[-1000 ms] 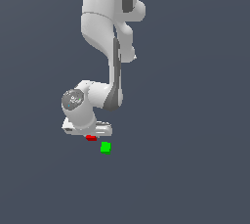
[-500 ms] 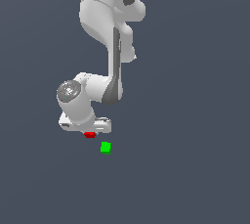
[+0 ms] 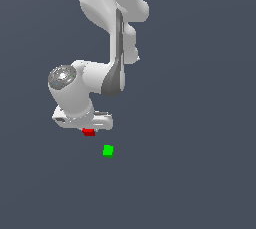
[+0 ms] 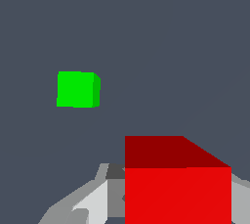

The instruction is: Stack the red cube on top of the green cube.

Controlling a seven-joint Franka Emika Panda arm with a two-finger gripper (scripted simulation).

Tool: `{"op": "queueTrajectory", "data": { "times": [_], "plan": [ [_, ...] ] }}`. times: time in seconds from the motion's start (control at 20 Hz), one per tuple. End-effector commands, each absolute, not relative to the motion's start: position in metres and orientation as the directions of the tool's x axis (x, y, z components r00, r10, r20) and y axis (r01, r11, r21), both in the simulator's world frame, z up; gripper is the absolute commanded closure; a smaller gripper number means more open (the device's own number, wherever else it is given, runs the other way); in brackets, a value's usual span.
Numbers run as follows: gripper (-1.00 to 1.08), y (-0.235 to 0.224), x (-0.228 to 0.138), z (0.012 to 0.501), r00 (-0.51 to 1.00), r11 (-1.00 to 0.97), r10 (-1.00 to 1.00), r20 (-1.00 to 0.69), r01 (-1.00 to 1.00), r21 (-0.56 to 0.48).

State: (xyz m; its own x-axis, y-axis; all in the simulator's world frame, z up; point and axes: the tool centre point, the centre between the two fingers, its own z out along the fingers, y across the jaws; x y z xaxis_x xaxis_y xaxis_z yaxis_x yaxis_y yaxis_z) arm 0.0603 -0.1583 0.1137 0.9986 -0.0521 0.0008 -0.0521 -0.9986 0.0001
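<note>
Carry step: fingers (image 3: 89,129) look clamped on red cube (image 3: 89,132), green cube (image 3: 108,150) nearby at approx 4 o'clock; next needs centring above it.

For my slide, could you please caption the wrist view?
Red cube sits large between the hand's fingers; green cube lies apart.
</note>
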Motion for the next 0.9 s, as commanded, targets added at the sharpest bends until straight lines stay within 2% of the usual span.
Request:
{"op": "queueTrajectory", "data": {
  "times": [0.0, 0.4, 0.85],
  "plan": [
    [1.08, -0.158, 0.061, 0.119, 0.999, -0.999, -0.052, 0.0, -0.052, 0.0],
    [1.08, -0.152, 0.066, 0.114, 0.999, -0.999, -0.052, 0.001, -0.052, 0.0],
    [1.08, -0.116, 0.094, 0.086, 0.999, -0.999, -0.052, 0.001, -0.052, 0.0]
  ]
}}
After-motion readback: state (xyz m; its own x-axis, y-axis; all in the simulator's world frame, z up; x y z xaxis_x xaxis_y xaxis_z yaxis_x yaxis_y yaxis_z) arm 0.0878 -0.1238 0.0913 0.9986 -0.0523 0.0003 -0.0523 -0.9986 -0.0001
